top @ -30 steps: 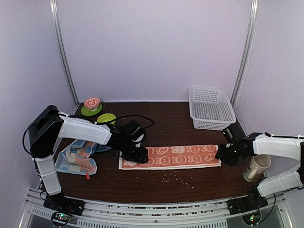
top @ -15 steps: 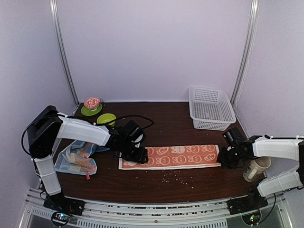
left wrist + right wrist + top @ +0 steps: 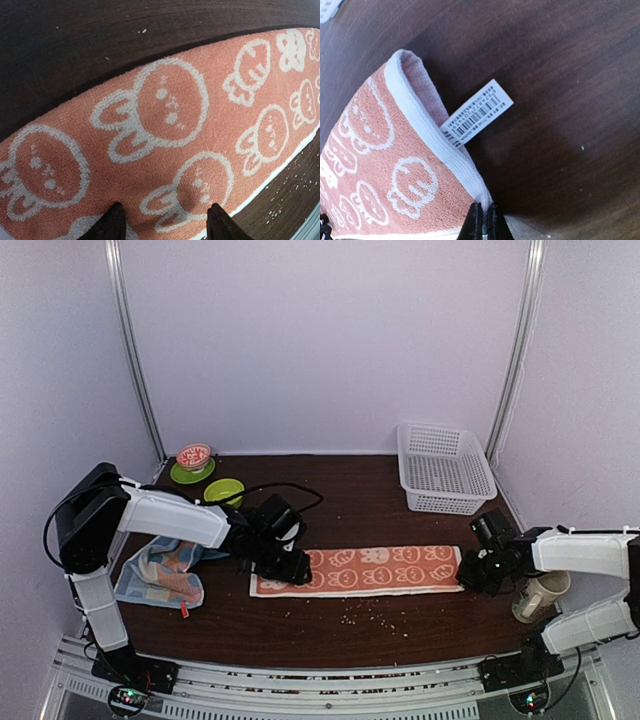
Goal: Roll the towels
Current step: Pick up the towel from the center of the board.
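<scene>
Only up close: barcode tag (image 3: 476, 114), right fingers (image 3: 475, 221) tight on orange towel (image 3: 385, 165), left fingers (image 3: 113, 225) apart.

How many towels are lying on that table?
2. The orange towel with white bunnies lies stretched flat across the middle of the table. The light-blue towel sits crumpled near the table's left edge. I see no others, and none seems hidden.

the orange towel (image 3: 358, 569) carries a white print of rabbit faces and carrots, edged with a plain white band (its tag (image 3: 477, 114) is white with a black barcode). the other towel (image 3: 160, 580) is light blue with pastel patches. the table (image 3: 370, 510) is dark brown wood grain, the basket (image 3: 443, 468) white.
</scene>
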`<state>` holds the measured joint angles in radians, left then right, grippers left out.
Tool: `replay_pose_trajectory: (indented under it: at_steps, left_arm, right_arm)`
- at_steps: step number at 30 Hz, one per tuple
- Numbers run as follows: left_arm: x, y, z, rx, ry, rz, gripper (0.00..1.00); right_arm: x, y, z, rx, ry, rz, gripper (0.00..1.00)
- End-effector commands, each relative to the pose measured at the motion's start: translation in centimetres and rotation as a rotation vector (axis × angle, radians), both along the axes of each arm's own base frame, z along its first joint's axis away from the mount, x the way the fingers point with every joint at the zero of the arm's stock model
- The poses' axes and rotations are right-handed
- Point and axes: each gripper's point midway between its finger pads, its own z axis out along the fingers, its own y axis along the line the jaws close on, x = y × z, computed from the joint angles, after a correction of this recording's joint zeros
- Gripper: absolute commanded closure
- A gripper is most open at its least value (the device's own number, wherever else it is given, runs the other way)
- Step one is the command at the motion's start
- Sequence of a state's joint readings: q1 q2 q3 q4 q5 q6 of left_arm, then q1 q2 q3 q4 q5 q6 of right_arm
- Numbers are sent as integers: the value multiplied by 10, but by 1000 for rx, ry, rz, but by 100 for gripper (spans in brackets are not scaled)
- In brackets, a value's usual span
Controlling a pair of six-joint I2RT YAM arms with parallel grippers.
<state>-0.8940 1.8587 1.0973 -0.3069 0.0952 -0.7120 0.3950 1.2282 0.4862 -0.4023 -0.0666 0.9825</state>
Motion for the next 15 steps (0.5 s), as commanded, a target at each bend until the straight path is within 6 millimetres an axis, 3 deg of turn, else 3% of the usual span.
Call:
replay_pose_trajectory:
  at_steps: [1,8,15]
  left_arm:
    - [-14,10,-6,17,48,-11,43]
    - [-12,3,9,-9,37,-29,42]
    - [-9,-5,25,-52,26,-33,42]
  right_arm:
    - [-6,-13,18,-82,-5,30,100]
    - [17,-23,87,-220,-159,151,100]
    - [28,-23,114,-326,-224,269,100]
